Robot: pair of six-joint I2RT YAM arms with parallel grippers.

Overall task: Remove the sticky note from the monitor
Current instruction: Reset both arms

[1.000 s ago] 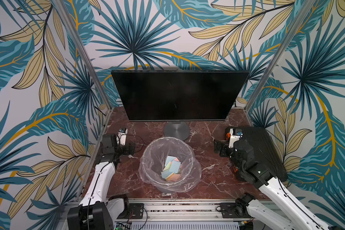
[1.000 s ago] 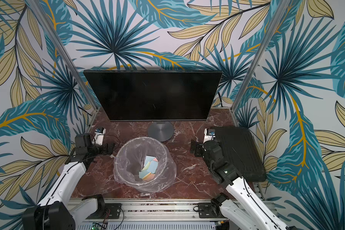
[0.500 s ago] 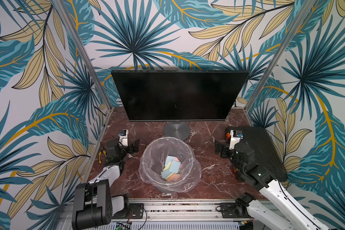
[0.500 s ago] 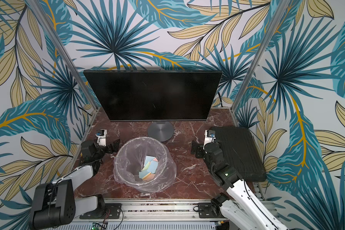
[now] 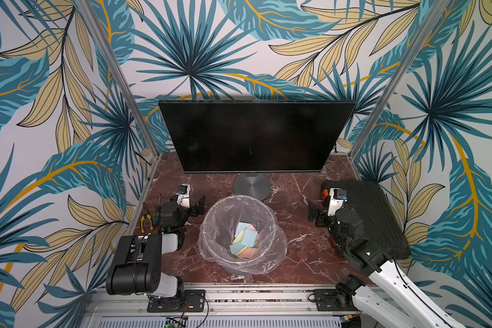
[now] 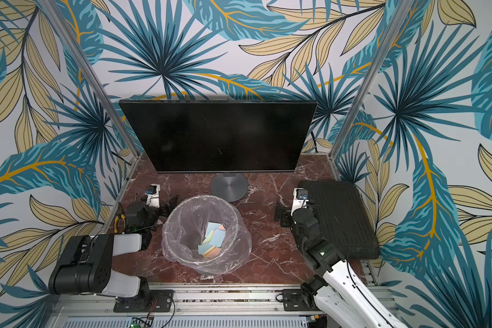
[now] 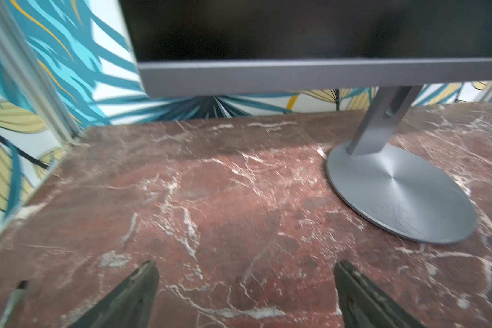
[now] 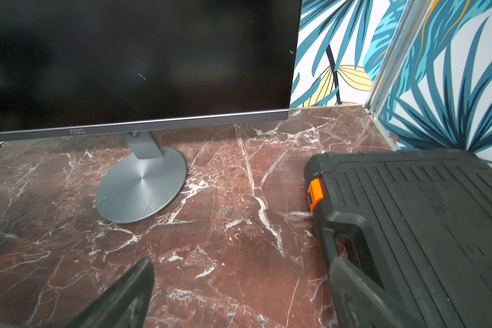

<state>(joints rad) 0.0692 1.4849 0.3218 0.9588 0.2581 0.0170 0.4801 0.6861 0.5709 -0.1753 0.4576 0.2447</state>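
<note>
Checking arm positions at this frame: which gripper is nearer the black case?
Right. The right gripper sits open just beside the case, at its handle edge. The left gripper, also open, is on the far side of the bin, near the opposite wall.
</note>
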